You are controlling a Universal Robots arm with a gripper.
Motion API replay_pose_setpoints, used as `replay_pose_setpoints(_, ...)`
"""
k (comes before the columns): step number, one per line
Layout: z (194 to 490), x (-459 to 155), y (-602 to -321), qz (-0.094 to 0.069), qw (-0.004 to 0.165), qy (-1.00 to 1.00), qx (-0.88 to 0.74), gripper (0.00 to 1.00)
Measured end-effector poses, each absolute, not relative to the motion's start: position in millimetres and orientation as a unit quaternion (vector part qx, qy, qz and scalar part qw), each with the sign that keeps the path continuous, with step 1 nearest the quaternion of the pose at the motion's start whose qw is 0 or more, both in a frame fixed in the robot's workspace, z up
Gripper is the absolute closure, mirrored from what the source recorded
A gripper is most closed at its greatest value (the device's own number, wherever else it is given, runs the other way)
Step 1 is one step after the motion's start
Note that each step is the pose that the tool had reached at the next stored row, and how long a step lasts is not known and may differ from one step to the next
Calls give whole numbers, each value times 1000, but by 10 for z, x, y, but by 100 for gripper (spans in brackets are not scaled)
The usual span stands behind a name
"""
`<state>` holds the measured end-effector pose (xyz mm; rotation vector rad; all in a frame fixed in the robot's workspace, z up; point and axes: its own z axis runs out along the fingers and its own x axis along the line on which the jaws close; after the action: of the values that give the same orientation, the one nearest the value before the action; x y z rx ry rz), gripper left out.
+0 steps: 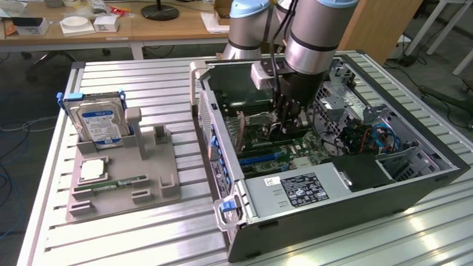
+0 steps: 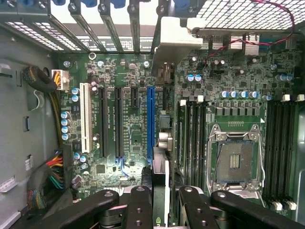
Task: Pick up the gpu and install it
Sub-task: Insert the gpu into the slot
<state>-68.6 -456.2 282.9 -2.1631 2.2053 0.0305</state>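
Observation:
My gripper (image 1: 287,126) reaches down into the open computer case (image 1: 414,185), low over the motherboard. It is shut on the gpu (image 2: 160,164), which the wrist view shows edge-on as a thin dark card between the two black fingers (image 2: 140,205). The card's silvery bracket (image 2: 174,38) stands against the rear slot openings of the case. The card stands upright just beside the long blue expansion slot (image 2: 150,119); whether its edge is in a slot I cannot tell. In the exterior view the arm covers most of the card.
A grey fixture (image 1: 159,177) on the slatted table holds an upright hard drive (image 1: 99,123), a processor chip (image 1: 94,169) and a green memory stick (image 1: 122,182). Inside the case are the power supply (image 1: 296,191), cable bundles (image 1: 369,136), the empty processor socket (image 2: 236,162) and memory slots (image 2: 193,133).

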Motion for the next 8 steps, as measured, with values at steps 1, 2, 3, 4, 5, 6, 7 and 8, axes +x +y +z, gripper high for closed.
replay_pose_setpoints(1, 2828, -687, -4562, 10, 26, 714, -700, 74)
replay_pose_setpoints(2, 2826, -691, -4562, 10, 26, 714, -700, 74)
replay_pose_setpoints(3, 2822, -705, -4563, 10, 26, 714, -700, 74)
replay_pose_setpoints(4, 2819, -723, -4562, 10, 26, 714, -700, 74)
replay_pose_setpoints(5, 2816, -738, -4562, 10, 26, 714, -700, 74)
replay_pose_setpoints(6, 2814, -746, -4562, 10, 26, 714, -700, 74)
replay_pose_setpoints(7, 2813, -748, -4562, 10, 26, 714, -700, 74)
replay_pose_setpoints(8, 2806, -749, -4563, 10, 26, 714, -700, 74)
